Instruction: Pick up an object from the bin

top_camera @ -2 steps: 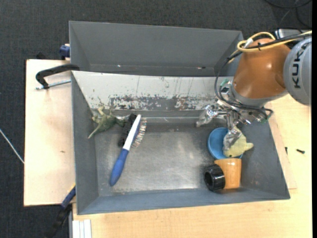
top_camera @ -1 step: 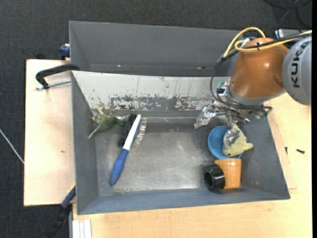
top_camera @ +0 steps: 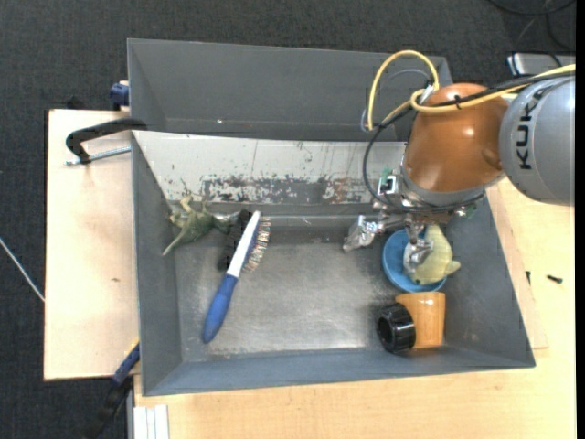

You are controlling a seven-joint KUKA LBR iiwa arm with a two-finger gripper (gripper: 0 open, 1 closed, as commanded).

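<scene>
Pale-yellow lump (top_camera: 441,260), rounded, likely soft and light, lies at 4 o'clock in the bin (top_camera: 311,309), overlapping a blue disc (top_camera: 396,262). Best taken across its narrow middle. Gripper (top_camera: 418,252) sits over it; whether spread or pinching, cannot tell. Orange cup (top_camera: 426,318) lies at its 6 o'clock. Gripper hides some of the lump's upper part.

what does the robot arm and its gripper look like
The arm is a rounded silver-grey link with dark KUKA lettering. A glossy orange dome cover caps the wrist, yellow and black cables loop above it, and a metal gripper sits below.
</scene>
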